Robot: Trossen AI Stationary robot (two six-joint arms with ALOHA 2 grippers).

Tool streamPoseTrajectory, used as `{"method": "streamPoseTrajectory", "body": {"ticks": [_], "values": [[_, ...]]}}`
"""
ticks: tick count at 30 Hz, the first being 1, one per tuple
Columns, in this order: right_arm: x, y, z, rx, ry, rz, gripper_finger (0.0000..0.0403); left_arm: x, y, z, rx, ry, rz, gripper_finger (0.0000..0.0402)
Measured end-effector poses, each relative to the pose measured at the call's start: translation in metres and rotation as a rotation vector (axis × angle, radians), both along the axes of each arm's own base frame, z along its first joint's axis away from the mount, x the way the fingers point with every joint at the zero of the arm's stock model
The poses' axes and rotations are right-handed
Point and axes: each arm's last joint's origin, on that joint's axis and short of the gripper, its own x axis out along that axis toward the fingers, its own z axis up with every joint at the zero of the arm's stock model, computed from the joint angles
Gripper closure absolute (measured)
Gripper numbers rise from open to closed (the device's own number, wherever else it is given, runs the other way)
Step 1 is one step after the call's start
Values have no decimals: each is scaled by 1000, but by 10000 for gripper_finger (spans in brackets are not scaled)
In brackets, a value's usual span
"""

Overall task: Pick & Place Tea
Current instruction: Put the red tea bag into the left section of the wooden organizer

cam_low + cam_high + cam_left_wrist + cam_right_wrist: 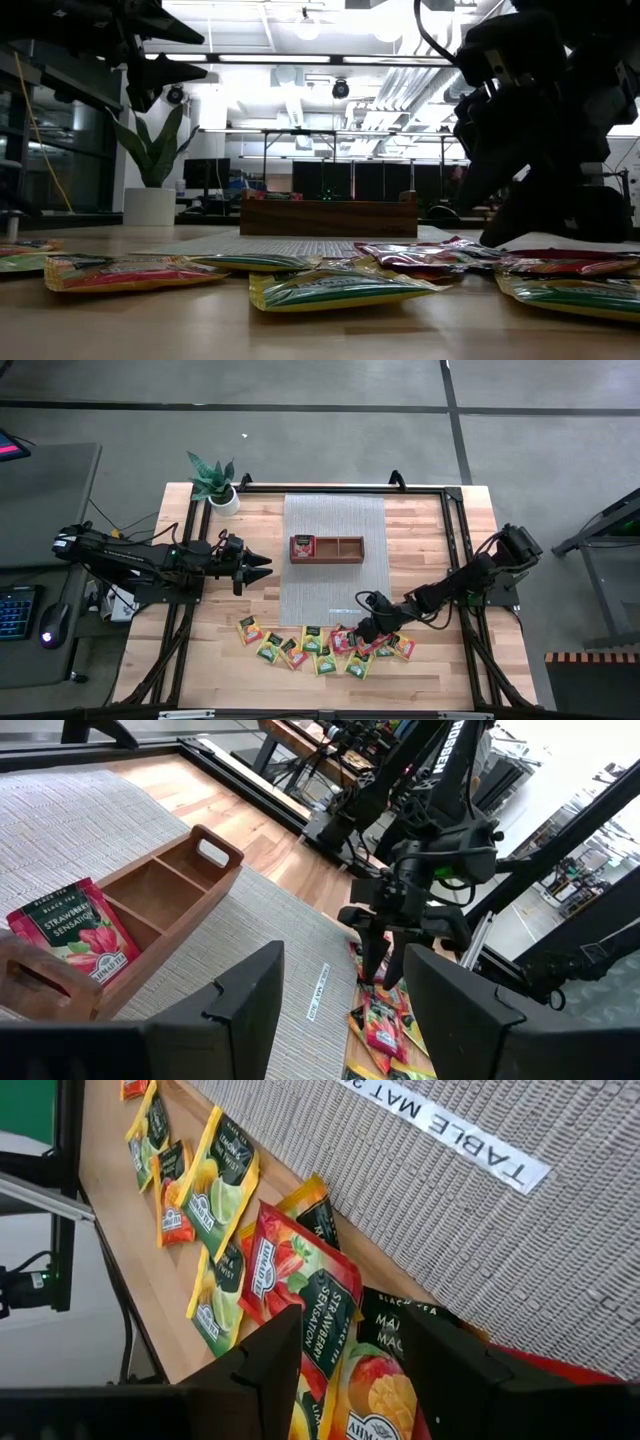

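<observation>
High view: wooden tray holds one red tea packet.

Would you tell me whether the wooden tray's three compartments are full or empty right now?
Mostly empty. The wooden tray holds one red tea packet in an end compartment; the left wrist view shows the other two compartments bare.

A red tea packet in the wooden tray's left compartment reads "BLACK TEA, STRAWBERRY SENSATION". The grey mat's near-edge white label reads "TABLE MAT". Another red packet near it reads "STRAWBERRY SENSATION".
</observation>
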Motion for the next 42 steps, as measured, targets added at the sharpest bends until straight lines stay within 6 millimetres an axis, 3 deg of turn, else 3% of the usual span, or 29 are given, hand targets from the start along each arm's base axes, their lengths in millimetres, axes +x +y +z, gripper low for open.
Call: {"method": "streamPoseTrajectory", "body": {"ticks": [42], "values": [[6, 2, 6, 38, -7, -70, 238, 0, 0, 1, -5, -8, -17, 197]]}}
